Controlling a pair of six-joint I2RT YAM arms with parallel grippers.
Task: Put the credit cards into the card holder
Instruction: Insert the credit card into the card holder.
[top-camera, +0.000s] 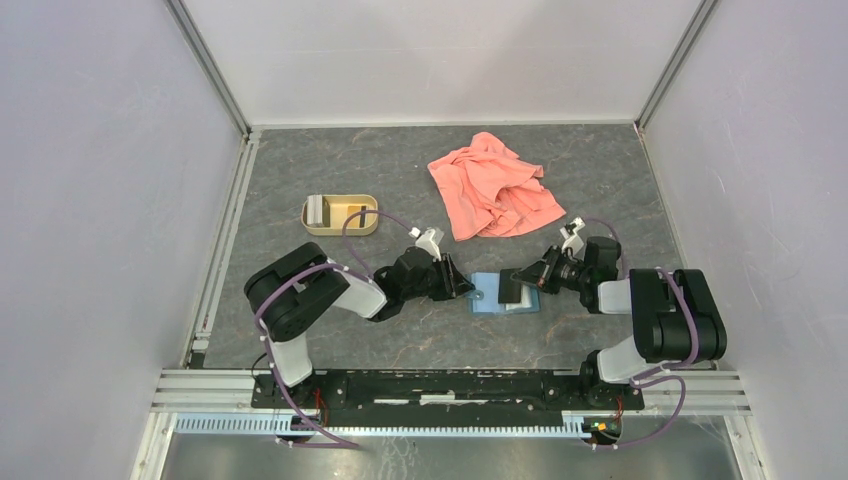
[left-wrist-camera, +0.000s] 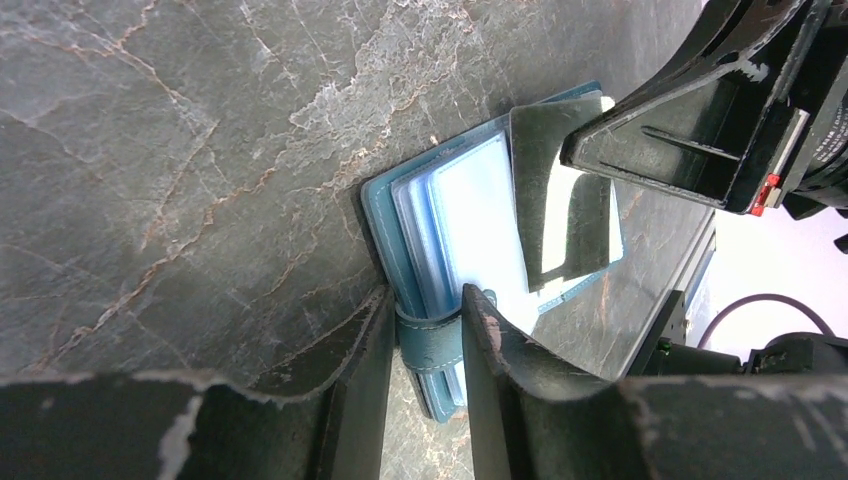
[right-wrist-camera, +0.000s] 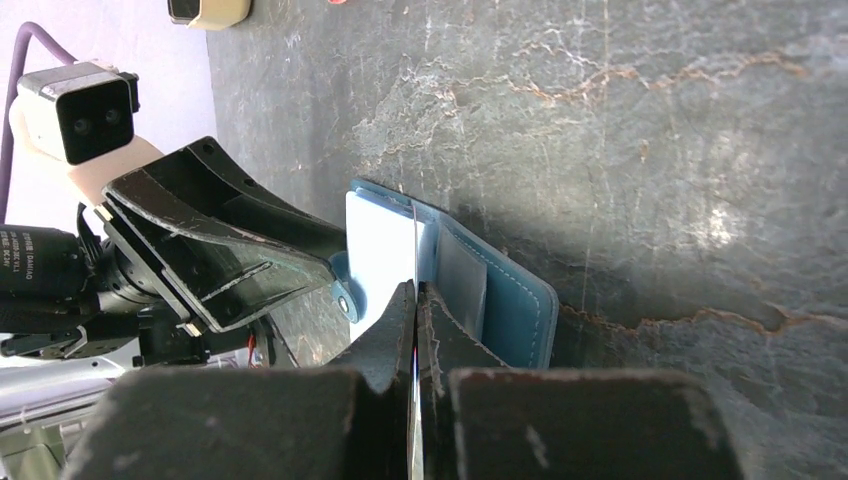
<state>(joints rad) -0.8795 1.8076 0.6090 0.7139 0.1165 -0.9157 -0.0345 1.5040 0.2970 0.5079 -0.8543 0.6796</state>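
The card holder lies open on the table between the two arms, teal outside with light blue pockets. My left gripper is closing on its strap at the near edge. My right gripper is shut on a thin credit card, seen edge-on and tilted down onto the open holder. In the left wrist view that card looks dark and glossy, and its lower edge rests on the pockets. More credit cards stand in the tan tray.
A salmon-pink cloth lies crumpled at the back, right of the tray. White walls close off the table on three sides. The two grippers face each other closely over the holder.
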